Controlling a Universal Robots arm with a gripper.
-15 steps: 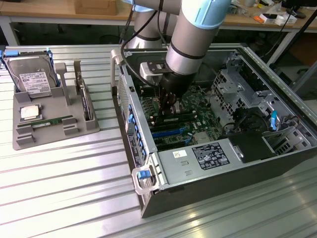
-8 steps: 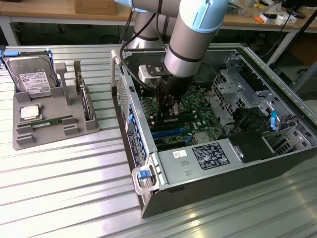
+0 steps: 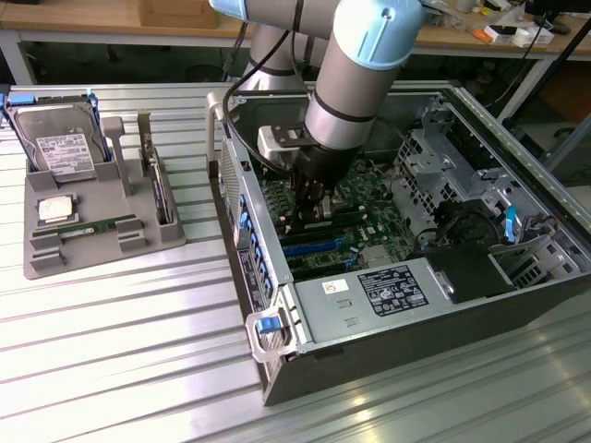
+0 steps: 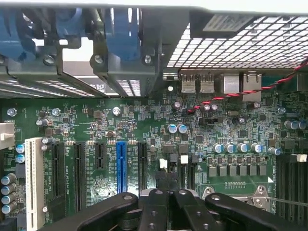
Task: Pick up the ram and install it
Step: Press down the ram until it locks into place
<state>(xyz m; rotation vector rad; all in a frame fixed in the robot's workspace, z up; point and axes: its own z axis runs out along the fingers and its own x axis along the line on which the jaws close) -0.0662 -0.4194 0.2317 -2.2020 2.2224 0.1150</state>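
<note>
We see the ram [image 3: 92, 225] as a long, thin green stick apparently standing on its long edge in the front groove of the grey holder [image 3: 55, 263], at the exterior view's left. It lies just in front of the square silver chip [image 3: 55, 209].

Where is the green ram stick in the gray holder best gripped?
At its middle, from straight above, pinching the two flat faces. The ram stick shows as a narrow green strip, apparently standing on its long edge in a slot of the gray holder, so probably only its upper edge is free to grasp.
</note>
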